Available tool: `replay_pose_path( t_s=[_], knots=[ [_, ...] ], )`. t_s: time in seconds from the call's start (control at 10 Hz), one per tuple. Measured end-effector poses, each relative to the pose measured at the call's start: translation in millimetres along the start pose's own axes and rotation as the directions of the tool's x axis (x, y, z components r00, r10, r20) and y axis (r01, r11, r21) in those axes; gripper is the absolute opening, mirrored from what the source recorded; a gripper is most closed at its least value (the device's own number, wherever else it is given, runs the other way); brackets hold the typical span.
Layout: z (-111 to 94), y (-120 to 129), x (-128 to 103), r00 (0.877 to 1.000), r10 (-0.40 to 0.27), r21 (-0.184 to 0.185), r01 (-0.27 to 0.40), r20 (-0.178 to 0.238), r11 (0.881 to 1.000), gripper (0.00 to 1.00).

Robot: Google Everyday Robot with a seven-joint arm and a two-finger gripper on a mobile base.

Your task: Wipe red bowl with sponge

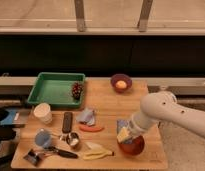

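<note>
The gripper [124, 135] hangs over the left rim of the red bowl [133, 146], which sits near the front right corner of the bench [108, 107]. Its jaws are closed on the sponge [121, 123], held at that rim. The purple bowl [121, 81] stands by the back edge, the tray [55, 89] at the back left corner, and a rag [87, 116] lies mid-bench.

Wooden table [108, 100] against dark wall [96, 55]
</note>
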Motion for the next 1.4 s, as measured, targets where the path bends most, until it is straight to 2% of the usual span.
replay_pose_path(
  t_s=[0.3, 0.5, 0.7, 0.9, 1.4],
  knots=[
    [0.2, 0.1, 0.0, 1.000, 0.000, 0.000, 0.000, -0.001, 1.000, 0.00],
    [1.9, -1.4, -0.9, 1.000, 0.010, 0.019, -0.009, -0.013, 1.000, 0.00],
    [20.5, -9.7, 0.1, 0.998, 0.040, 0.044, -0.038, -0.050, 0.998, 0.00],
    [32.0, -21.7, 6.4, 0.995, 0.074, 0.051, -0.071, -0.071, 0.996, 0.00],
    [28.3, -36.7, 9.2, 0.990, 0.123, 0.081, -0.118, -0.067, 0.990, 0.00]
  ],
)
